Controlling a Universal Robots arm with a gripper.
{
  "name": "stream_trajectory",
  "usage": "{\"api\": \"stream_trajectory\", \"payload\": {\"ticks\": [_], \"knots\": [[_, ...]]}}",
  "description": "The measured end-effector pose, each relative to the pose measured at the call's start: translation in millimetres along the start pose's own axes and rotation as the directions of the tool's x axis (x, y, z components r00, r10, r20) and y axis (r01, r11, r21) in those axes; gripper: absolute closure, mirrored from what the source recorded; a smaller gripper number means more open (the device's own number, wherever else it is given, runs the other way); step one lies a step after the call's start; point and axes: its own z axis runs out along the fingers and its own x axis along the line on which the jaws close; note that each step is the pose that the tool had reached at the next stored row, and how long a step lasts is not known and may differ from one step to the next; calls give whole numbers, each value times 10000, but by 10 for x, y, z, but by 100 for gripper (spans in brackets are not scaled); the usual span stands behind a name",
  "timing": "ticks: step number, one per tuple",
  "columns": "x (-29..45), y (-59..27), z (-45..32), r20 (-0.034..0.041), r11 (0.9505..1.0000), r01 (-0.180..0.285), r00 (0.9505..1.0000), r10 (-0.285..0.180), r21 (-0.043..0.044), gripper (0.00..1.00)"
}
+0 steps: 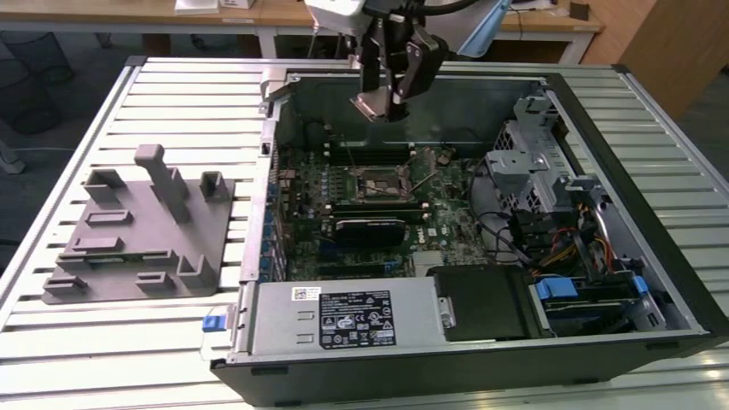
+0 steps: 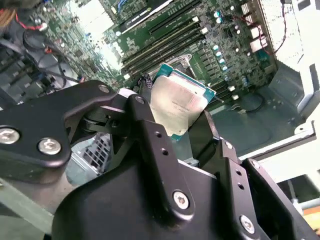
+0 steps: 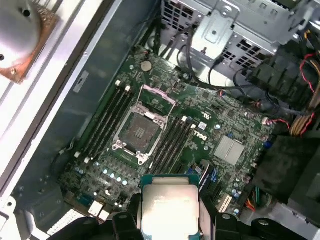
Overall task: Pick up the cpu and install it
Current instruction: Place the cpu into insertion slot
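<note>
Overhead, the gripper (image 1: 381, 109) is carrying the cpu (image 1: 370, 106) above the open computer case (image 1: 638, 171).
In the exterior view the gripper is hanging well above the motherboard socket (image 1: 380, 181), the grey tray (image 1: 137, 239) lying on the desk (image 1: 68, 342) at the exterior view's left; in the second wrist view its black fingers (image 2: 145, 120) are pinching the cpu (image 2: 177, 102) by two opposite edges, silvery top showing; in the first wrist view the cpu (image 3: 167, 207) is sitting between them, apart from the socket (image 3: 140, 131).
</note>
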Motion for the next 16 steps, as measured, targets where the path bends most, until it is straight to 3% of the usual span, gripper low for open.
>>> {"api": "stream_trajectory", "payload": {"ticks": [4,8,13,16], "knots": [[0,0,6,24,9982,-606,9982,606,2,46],[0,0,13,46,9926,-1214,9926,1214,1,46],[0,-1,21,72,9798,-2000,9798,2000,-1,46],[0,-1,27,88,9686,-2488,9685,2488,-4,46]]}}
